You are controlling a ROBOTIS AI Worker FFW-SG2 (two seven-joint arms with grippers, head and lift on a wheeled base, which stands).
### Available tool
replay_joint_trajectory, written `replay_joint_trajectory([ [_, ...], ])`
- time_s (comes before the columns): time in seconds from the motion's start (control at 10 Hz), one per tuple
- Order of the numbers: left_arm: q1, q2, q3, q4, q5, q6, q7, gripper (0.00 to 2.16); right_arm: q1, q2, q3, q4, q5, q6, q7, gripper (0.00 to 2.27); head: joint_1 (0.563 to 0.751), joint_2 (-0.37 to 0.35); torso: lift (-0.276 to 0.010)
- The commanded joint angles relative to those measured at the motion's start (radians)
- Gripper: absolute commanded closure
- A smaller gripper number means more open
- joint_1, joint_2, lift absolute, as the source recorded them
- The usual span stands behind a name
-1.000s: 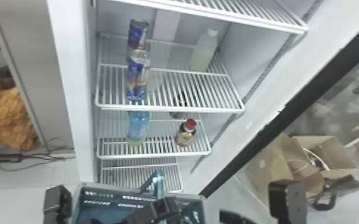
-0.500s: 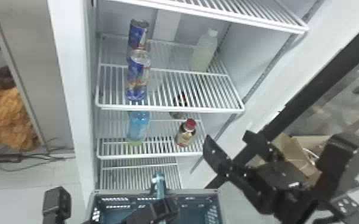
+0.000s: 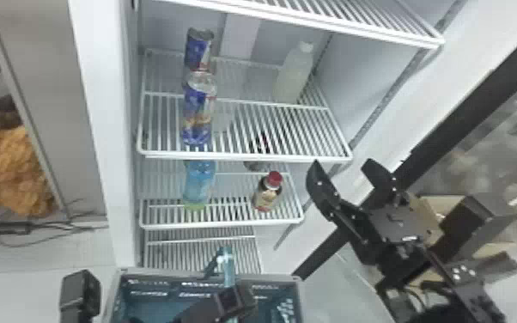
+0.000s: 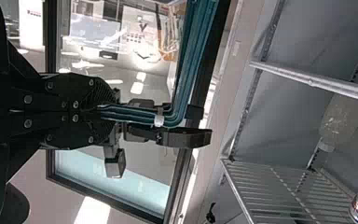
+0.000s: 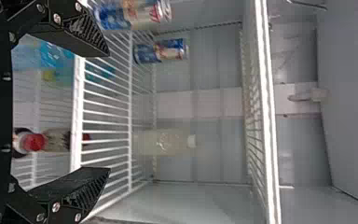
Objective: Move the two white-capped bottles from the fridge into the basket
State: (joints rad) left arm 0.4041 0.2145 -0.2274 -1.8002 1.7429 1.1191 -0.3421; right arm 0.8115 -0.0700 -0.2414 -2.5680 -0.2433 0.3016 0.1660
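Mid shelf (image 3: 244, 158), white wire: front can (image 3: 197, 116) and rear can (image 3: 199, 49), L side; white-capped btl (image 3: 294, 75), R rear. Lower shelf (image 3: 227, 224), same constr.: blue btl (image 3: 199, 182), L; red-capped btl (image 3: 267, 194), R; dark btl (image 3: 256, 165) behind latter. All upright.

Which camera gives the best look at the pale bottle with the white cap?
The right wrist view: the bottle shows side-on, cap included, nothing in front. The head view also shows it whole, but from above; the left wrist view, the cap and part of the body.
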Motion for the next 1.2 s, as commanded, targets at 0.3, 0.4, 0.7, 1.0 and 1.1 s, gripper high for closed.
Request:
replay_joint_trajectory([
  [0.3,-0.011,0.003,-0.008,0.000,0.000,0.000,0.002,1.18,-0.171,-0.017,0.026,0.245,0.014,-0.174,0.007,0.19,0.695,-0.350,0.000],
  [0.4,-0.014,0.005,-0.012,0.002,0.000,0.000,0.002,1.18,-0.210,-0.022,0.036,0.284,0.014,-0.184,0.007,0.19,0.695,-0.350,0.000],
  [0.7,-0.016,0.005,-0.014,0.005,0.002,0.000,0.002,1.18,-0.335,-0.037,0.064,0.409,0.018,-0.216,0.007,0.19,0.695,-0.350,0.000],
  [1.0,-0.019,0.005,-0.016,0.005,0.004,0.000,0.002,1.18,-0.453,-0.047,0.080,0.542,0.052,-0.238,0.007,0.18,0.695,-0.350,0.000],
  [1.1,-0.019,0.005,-0.018,0.005,0.004,0.000,0.002,1.18,-0.495,-0.050,0.086,0.591,0.058,-0.245,0.007,0.18,0.695,-0.350,0.000],
])
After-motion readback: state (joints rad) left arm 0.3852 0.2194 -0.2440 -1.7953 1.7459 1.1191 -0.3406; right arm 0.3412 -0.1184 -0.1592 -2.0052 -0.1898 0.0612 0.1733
